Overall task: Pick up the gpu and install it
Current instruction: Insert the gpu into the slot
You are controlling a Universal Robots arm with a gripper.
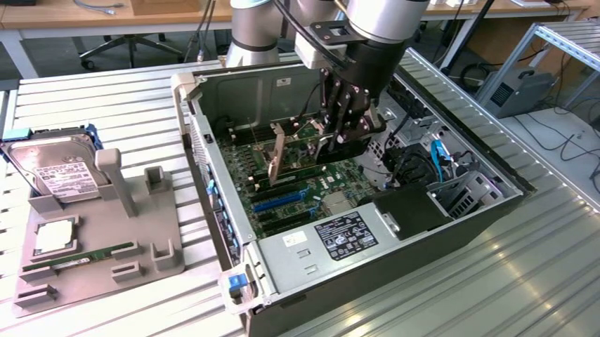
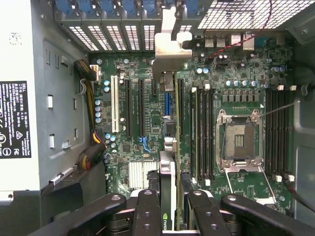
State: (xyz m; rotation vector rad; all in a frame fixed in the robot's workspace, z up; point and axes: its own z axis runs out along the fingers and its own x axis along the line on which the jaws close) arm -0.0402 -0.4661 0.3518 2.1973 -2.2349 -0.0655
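Observation:
My gripper point(image 1: 330, 144) reaches down into the open computer case point(image 1: 201, 147) and is shut on the gpu point(image 1: 277, 160). The card stands on edge over the motherboard point(image 1: 300, 186). In the wrist view the gpu point(image 2: 167, 172) shows edge-on between my black fingers point(image 2: 147, 211), running along the expansion slots point(image 2: 140, 113). Its silver end bracket point(image 2: 170, 54) is held up clear of the row of rear slot openings. Whether the card's edge is down in a slot I cannot tell.
A grey fixture point(image 1: 122, 210) at the exterior view's left carries a hard drive point(image 1: 56, 172), a processor point(image 1: 53, 235) and a memory stick point(image 1: 80, 260). Inside the case are the power supply point(image 1: 328, 239), the processor socket point(image 2: 238, 142) and loose cables point(image 1: 412, 165).

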